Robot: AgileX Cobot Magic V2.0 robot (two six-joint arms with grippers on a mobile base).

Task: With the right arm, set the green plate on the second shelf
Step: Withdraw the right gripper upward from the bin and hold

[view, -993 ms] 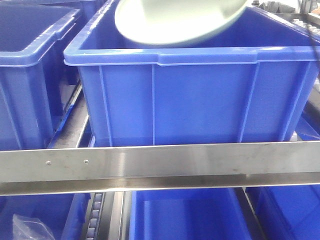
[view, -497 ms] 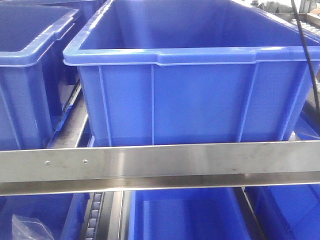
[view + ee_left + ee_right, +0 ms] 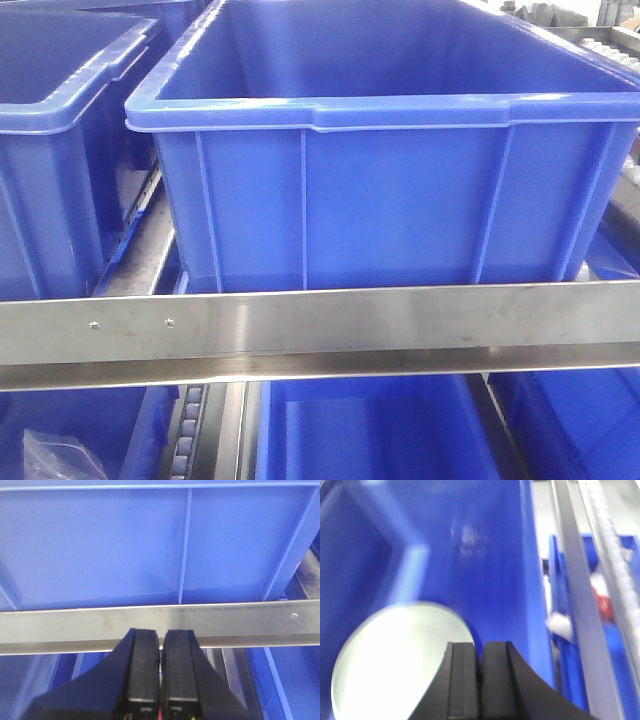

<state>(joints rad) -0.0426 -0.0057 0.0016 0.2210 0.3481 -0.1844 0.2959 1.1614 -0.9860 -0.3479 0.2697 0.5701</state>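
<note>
While the front view was showing the green plate [image 3: 400, 665] above the big blue bin [image 3: 380, 110] a second ago, that view is now showing no plate, cable or arm. The plate is held up in the right hand, above the bins; being round, it has no long axis. The right hand [image 3: 480, 680], fingers together, is gripping the plate by its rim. The left hand [image 3: 160, 675] is closed, idling by the steel rail [image 3: 240, 622].

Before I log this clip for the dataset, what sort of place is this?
Probably a warehouse or factory storage rack. Large blue plastic bins sit in rows on shelving with a brushed steel front rail and roller tracks. A pale green round plate is held by the right hand above the bins.
</note>
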